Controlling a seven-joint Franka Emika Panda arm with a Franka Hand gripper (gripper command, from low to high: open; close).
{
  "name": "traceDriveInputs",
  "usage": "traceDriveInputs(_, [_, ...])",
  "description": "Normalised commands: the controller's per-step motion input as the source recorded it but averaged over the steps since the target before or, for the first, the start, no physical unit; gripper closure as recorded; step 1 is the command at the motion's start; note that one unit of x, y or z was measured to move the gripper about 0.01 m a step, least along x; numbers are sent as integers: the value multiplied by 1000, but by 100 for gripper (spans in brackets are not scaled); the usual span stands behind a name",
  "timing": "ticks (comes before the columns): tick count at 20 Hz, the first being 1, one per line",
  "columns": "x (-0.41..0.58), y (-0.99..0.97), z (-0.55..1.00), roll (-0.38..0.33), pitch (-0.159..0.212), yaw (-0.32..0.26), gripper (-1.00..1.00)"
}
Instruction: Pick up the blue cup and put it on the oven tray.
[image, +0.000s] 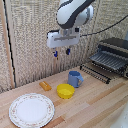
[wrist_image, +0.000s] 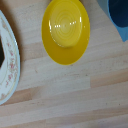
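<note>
The blue cup (image: 75, 78) stands upright on the wooden table, its handle towards the exterior view's right; in the wrist view only part of the blue cup (wrist_image: 119, 14) shows at the picture's edge. The oven tray (image: 101, 68), a dark wire rack, sticks out from the toaster oven (image: 114, 51) at the exterior view's right. My gripper (image: 61, 53) hangs high above the table, up and to the left of the cup, its blue-tipped fingers apart and holding nothing. Only a bit of one finger shows in the wrist view, at its left edge.
A shallow yellow bowl (image: 65, 91) (wrist_image: 65, 30) sits just in front of the cup. A patterned white plate (image: 31, 109) (wrist_image: 6, 60) lies at the front left. A small orange piece (image: 45, 86) lies behind the plate. A woven screen backs the table.
</note>
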Motion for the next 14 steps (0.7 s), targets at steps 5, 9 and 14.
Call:
traceDriveInputs(5, [13, -825, -130, 33, 68, -75, -100])
traceDriveInputs(9, [-25, -805, -89, 48, 81, -102, -100])
traceDriveInputs(14, [-3, -791, -120, 54, 54, -88, -100])
